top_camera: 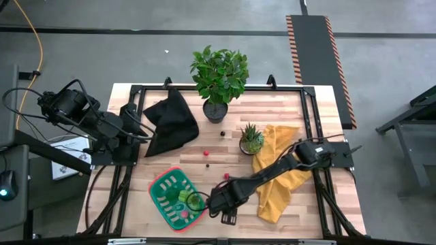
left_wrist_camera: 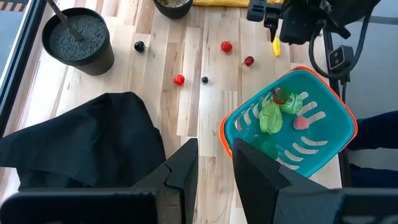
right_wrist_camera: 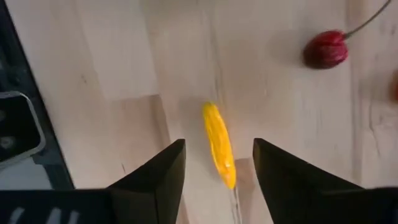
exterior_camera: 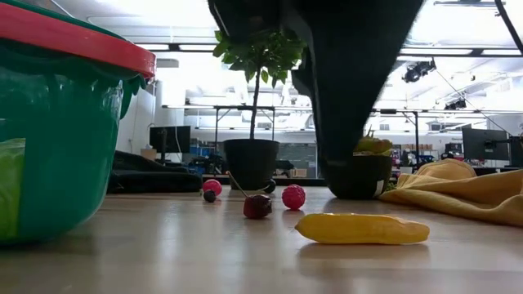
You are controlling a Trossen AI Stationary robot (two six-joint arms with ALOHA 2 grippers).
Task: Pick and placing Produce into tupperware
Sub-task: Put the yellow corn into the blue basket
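- Reaching across the tabletop point(top_camera: 286, 112) from the 3 o'clock side, the right arm stretches low toward 7 o'clock, its right claw point(right_wrist_camera: 217, 163) pointing down just off the tupperware's 3 o'clock rim.
- The right claw stands open, its two dark fingers point(right_wrist_camera: 158, 174) astride a yellow toy point(right_wrist_camera: 219, 144) lying flat on the wood; it grips nothing.
- The left arm is folded back at the 9 o'clock edge, its left claw point(left_wrist_camera: 214, 163) over the black cloth point(top_camera: 169, 121), the fingers a narrow gap apart and holding nothing.
- The tupperware point(top_camera: 158, 190), green with a red rim, sits near the 6 o'clock edge of the tabletop, a little toward 7.
- Produce inside it, as far as I can count: three green pieces point(left_wrist_camera: 271, 117) and one pink piece point(left_wrist_camera: 301, 122).
- Produce loose on the wood: the one yellow toy, one dark red cherry point(right_wrist_camera: 324, 48) with a stem beside it, two red balls point(left_wrist_camera: 226, 46) and two small dark balls point(left_wrist_camera: 139, 46) nearer the middle.
- Two potted plants at 12 o'clock: one large leafy plant point(top_camera: 219, 73), one small spiky plant point(top_camera: 251, 138).
- Two cloths: the black one at 10 o'clock, one yellow cloth point(top_camera: 279, 194) under the right arm at 4 o'clock.
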